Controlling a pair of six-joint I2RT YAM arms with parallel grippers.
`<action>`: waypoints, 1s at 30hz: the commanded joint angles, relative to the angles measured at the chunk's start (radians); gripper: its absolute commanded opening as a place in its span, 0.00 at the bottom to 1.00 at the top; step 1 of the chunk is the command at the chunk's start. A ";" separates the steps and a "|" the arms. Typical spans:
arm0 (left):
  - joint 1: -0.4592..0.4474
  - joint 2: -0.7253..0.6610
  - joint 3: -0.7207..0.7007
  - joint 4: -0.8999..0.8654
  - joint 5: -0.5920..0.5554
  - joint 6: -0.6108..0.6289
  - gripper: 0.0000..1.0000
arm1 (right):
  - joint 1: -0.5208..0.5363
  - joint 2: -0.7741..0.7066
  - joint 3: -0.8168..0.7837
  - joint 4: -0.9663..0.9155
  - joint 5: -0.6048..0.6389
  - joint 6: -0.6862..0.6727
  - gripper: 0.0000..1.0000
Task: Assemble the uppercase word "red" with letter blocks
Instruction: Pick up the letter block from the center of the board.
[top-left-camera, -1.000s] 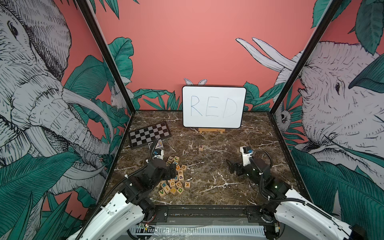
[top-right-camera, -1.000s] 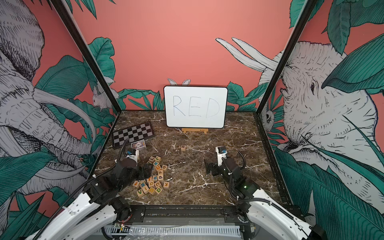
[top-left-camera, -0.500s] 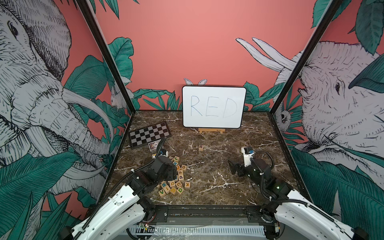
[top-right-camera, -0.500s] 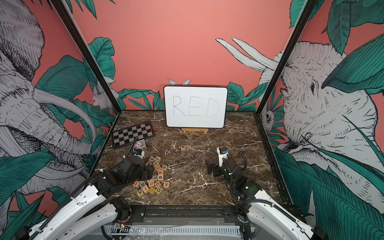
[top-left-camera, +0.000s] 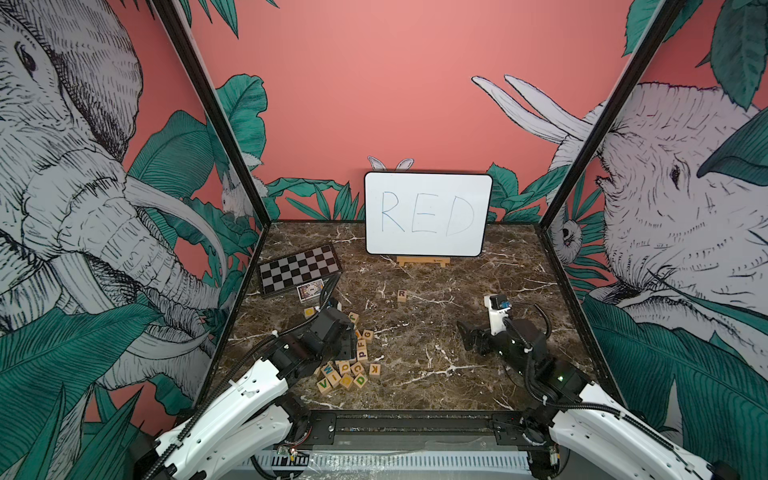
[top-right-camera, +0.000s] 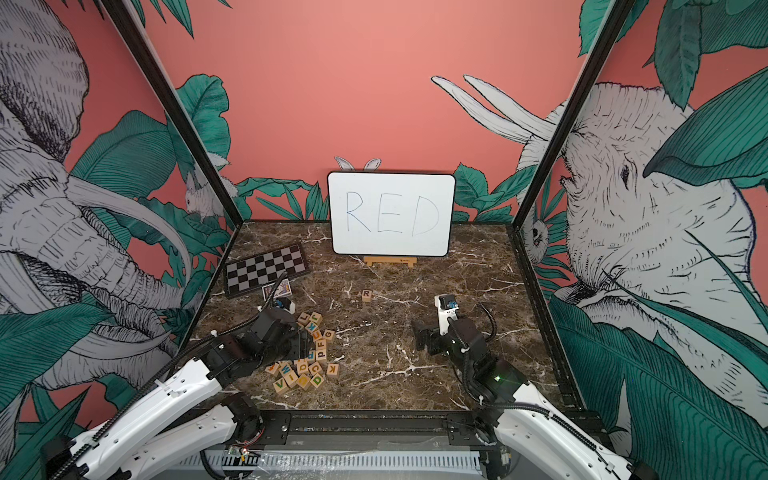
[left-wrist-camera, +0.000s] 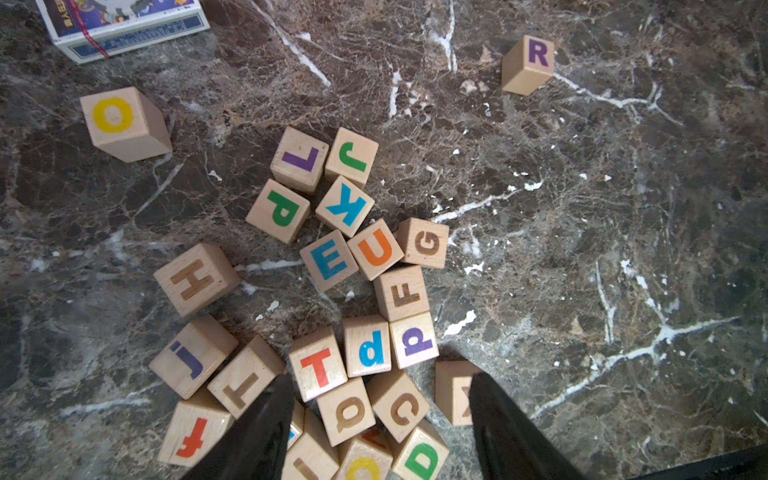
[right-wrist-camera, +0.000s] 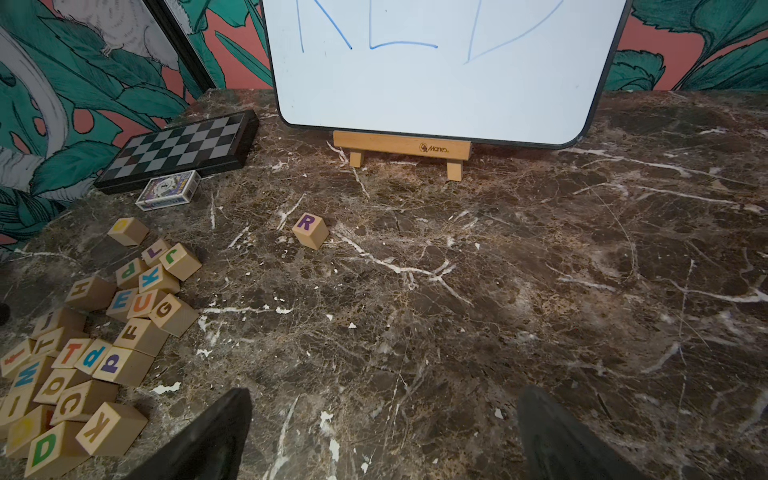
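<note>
Both wrist views show E block (left-wrist-camera: 328, 259), unreadable from above; left gripper (left-wrist-camera: 380, 376) and right gripper (right-wrist-camera: 386, 390) fingers apart

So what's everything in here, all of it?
letter blocks: over twenty heaped, pale wood with coloured letters, table's left front.
R block: one, purple letter, alone mid-table before the whiteboard.
O block: one, yellow letter, off the heap.
whiteboard: one, white, RED in blue, on a wooden easel at the back.
chessboard: one, black and grey, back left.
card box: one, blue and white, beside the chessboard.
table: one, brown marble.
left arm: one, white and black, over the heap, jaws apart, empty.
right arm: one, white and black, right side, jaws wide, empty.
</note>
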 joint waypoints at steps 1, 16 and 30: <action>0.004 0.004 0.029 0.020 -0.007 -0.053 0.68 | 0.004 -0.030 0.005 -0.002 0.011 -0.003 0.99; 0.004 0.075 0.060 -0.037 -0.086 -0.156 0.60 | 0.004 -0.090 -0.015 -0.039 0.042 -0.013 0.99; 0.007 0.219 0.092 -0.070 -0.187 -0.298 0.53 | 0.004 -0.108 -0.067 -0.028 0.089 -0.024 0.99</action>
